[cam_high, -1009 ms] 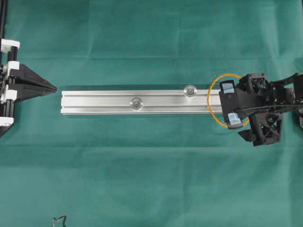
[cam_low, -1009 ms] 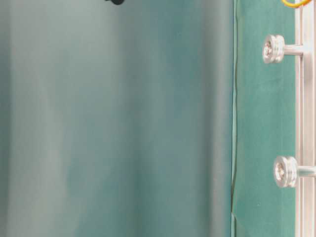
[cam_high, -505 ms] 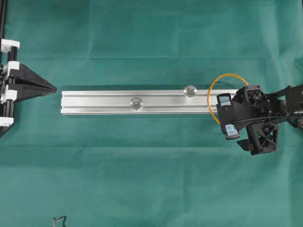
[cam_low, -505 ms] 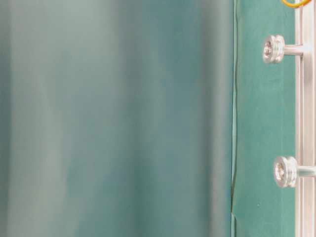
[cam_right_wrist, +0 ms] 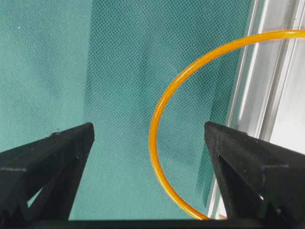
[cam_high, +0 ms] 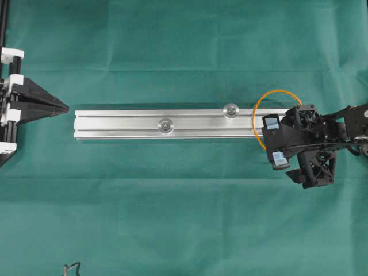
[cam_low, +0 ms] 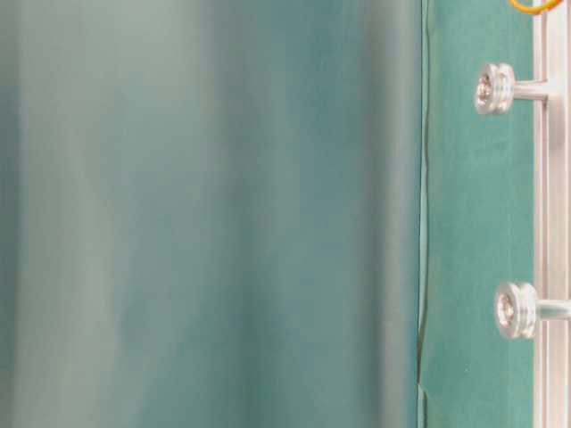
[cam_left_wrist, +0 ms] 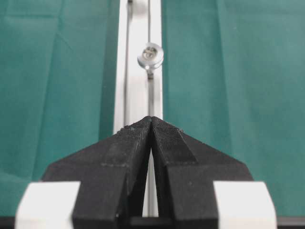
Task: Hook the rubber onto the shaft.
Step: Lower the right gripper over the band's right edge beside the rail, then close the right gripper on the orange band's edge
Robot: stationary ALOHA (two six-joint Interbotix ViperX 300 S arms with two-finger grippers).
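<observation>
Lower the wide-open, empty right claw squarely over the rubber draped across the rail end, pinching only the band

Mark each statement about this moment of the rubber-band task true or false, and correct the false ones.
1. The right gripper has its jaws wide apart. True.
2. The rubber band is already hooked on a shaft. False: it lies loose across the right end of the rail, clear of both shafts.
3. The left gripper is shut and holds nothing. True.
4. Three shafts stand on the rail. False: only two, the near shaft and the far shaft.
5. The right gripper pinches the band. False: the band lies between the open jaws, ungripped.
</observation>
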